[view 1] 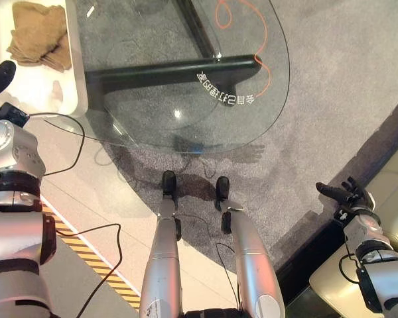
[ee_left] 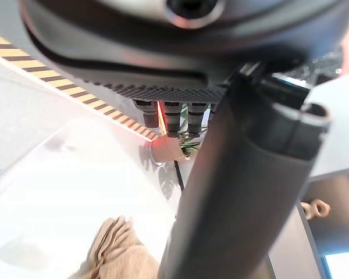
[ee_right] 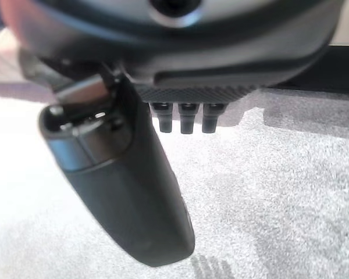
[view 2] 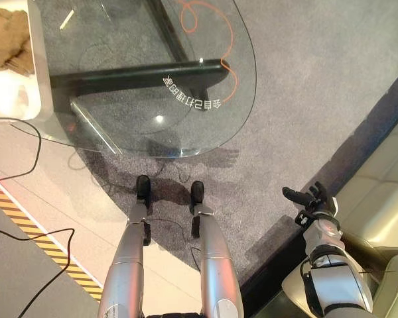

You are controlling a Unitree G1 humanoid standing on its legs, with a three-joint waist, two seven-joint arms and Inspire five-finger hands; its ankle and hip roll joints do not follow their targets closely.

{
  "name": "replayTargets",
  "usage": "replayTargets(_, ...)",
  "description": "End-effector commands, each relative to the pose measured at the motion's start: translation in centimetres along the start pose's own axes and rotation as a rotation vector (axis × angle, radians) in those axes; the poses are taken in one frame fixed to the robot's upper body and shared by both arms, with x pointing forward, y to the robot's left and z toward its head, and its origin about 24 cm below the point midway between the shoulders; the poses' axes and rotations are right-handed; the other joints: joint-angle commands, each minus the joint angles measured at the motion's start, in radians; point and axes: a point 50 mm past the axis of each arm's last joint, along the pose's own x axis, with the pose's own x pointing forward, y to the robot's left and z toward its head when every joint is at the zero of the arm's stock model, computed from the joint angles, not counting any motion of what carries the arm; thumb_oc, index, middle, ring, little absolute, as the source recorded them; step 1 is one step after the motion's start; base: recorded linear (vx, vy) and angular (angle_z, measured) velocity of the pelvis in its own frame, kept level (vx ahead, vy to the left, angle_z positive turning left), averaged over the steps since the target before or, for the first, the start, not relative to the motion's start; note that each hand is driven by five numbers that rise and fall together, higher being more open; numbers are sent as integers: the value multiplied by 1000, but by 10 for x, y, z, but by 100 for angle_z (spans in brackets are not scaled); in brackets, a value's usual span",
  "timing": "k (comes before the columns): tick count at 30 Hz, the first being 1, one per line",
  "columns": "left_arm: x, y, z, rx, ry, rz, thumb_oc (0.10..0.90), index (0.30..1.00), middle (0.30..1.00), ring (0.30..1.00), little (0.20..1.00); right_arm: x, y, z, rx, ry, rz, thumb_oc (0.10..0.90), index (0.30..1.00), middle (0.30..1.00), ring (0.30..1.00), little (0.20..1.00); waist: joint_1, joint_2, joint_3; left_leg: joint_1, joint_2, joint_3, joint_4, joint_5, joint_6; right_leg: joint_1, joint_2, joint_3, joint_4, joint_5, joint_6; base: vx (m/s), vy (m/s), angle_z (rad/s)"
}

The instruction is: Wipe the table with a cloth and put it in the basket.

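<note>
1. A glass table point(view 1: 186, 86) with a dark frame stands over grey carpet point(view 1: 331, 93).
2. The tan cloth point(view 1: 40, 34) lies crumpled in a white basket point(view 1: 76, 79) at the table's left edge.
3. The left hand point(view 1: 0, 76) hangs just beside the basket, fingers straight, empty.
4. The right hand point(view 1: 341, 193) hovers over carpet well apart from the table, fingers relaxed, empty.

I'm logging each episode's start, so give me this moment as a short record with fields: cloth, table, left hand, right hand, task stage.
cloth: tan, crumpled, lying in a white basket on the table
table: glass top on a dark frame, over grey carpet
left robot hand: near the cloth, not touching it, fingers straight
right robot hand: over the carpet, open, holding nothing
task stage: cloth not yet picked up
</note>
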Motion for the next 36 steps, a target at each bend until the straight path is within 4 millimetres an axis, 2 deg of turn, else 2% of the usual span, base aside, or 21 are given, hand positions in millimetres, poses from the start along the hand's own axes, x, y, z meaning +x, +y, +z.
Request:
replayTargets(1,-1,21,-2,6,-92,30,800,900,900,900,900,-8,-57,-11,-69,-5,-181,800,900,900,900,900,2,56,-122,31,-67,40,60,-98,30,119,-17,25,-161,11,69,38,33,5)
replayTargets(5,-13,38,-36,94,-9,-42,800,900,900,900,900,-16,-72,-31,-119,42,-202,800,900,900,900,900,17,69,-155,98,-76,41,8,-89,34,181,-33,16,-200,23,80,25,10,3)
replayTargets(6,-15,39,-39,100,1,-50,800,900,900,900,900,-17,-73,-34,-125,49,-204,800,900,900,900,900,19,71,-160,105,-77,40,3,-88,35,188,-35,16,-205,25,81,57,13,8)
replayTargets(9,-39,62,-84,223,126,-137,800,900,900,900,900,-28,-87,-59,-166,114,-223,800,900,900,900,900,40,78,-200,194,-88,35,-43,-91,43,275,-56,-1,-246,34,94,70,5,6)
replayTargets(10,-43,66,-89,232,139,-146,800,900,900,900,900,-29,-87,-63,-172,122,-224,800,900,900,900,900,43,77,-206,206,-89,34,-48,-93,44,287,-59,-3,-251,35,96,52,0,13)
replayTargets(12,-64,90,-119,288,243,-193,800,900,900,900,900,-37,-92,-81,-216,179,-230,800,900,900,900,900,56,73,-239,273,-95,33,-77,-101,53,354,-70,-12,-279,42,108,80,3,19)
replayTargets(13,-65,91,-121,292,253,-197,800,900,900,900,900,-38,-92,-83,-220,184,-229,800,900,900,900,900,56,73,-240,279,-95,33,-80,-101,54,360,-70,-13,-283,43,109,97,7,9)
replayTargets(14,-78,103,-136,343,317,-231,800,900,900,900,900,-42,-94,-91,-247,219,-226,800,900,900,900,900,63,71,-262,309,-98,31,-93,-105,58,394,-73,-17,-297,44,112,119,7,5)
replayTargets(18,-112,139,-169,481,469,-279,800,900,900,900,900,-59,-101,-123,-320,333,-211,800,900,900,900,900,68,64,-329,410,-96,23,-139,-114,64,497,-72,-28,-347,50,119,201,7,4)
replayTargets(19,-124,159,-182,548,570,-289,800,900,900,900,900,-67,-106,-135,-352,386,-202,800,900,900,900,900,68,62,-363,448,-93,20,-155,-117,65,534,-69,-28,-363,53,120,214,9,5)
replayTargets(22,-150,185,-200,617,710,-307,800,900,900,900,900,-79,-108,-154,-395,459,-179,800,900,900,900,900,65,59,-409,508,-90,17,-185,-118,66,585,-66,-31,-382,57,122,194,12,7)
replayTargets(23,-153,188,-202,627,724,-312,800,900,900,900,900,-80,-108,-156,-405,466,-173,800,900,900,900,900,65,59,-413,514,-90,16,-189,-118,66,590,-65,-31,-385,58,122,163,13,8)
replayTargets(27,-193,214,-222,720,913,-379,800,900,900,900,900,-95,-105,-179,-466,551,-139,800,900,900,900,900,62,55,-463,578,-83,21,-222,-122,65,643,-67,-34,-406,62,125,127,22,5)
replayTargets(33,-237,241,-236,821,1153,-462,800,900,900,900,900,-108,-102,-196,-534,641,-46,800,900,900,900,900,53,49,-493,627,-74,34,-231,-141,70,683,-74,-39,-415,56,130,65,21,-1)
replayTargets(36,-248,248,-238,851,1240,-496,800,900,900,900,900,-113,-101,-202,-568,674,-17,800,900,900,900,900,49,48,-496,638,-73,37,-230,-148,74,690,-74,-37,-410,51,130,43,10,-6)
